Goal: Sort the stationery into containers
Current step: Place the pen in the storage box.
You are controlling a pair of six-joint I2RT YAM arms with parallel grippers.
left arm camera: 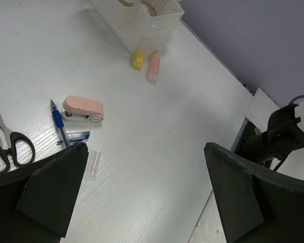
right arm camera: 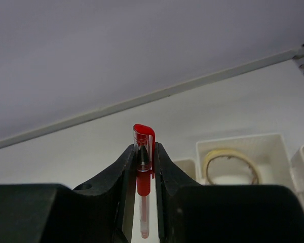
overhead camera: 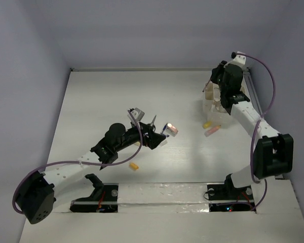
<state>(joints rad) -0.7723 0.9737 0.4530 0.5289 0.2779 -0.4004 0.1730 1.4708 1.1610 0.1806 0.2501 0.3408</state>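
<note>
Fingers of the right gripper (right arm camera: 143, 150) are pressed onto a red pen (right arm camera: 144, 183), whose capped end sticks out past the fingertips. That arm reaches to the far right of the table (overhead camera: 116, 96), with the gripper by the white organiser (right arm camera: 273, 140). One square compartment there has a beige tape roll (right arm camera: 228, 151) lying in it. Just beside the organiser's wall, a yellow block (left arm camera: 137, 59) and a pink-orange block (left arm camera: 153, 67) lie on the table close to each other.

Over the middle of the table the left gripper (left arm camera: 146, 150) hovers with its jaws spread wide and nothing between them. Below it, toward its left finger, lie the scissors (left arm camera: 5, 142), a blue pen (left arm camera: 58, 124) and a pink-topped block (left arm camera: 82, 109) with a white base, all near one another. A small clear cap (left arm camera: 93, 164) sits just beside the blue pen's end. Another yellow piece (overhead camera: 134, 166) lies alone, nearer the arm bases.
</note>
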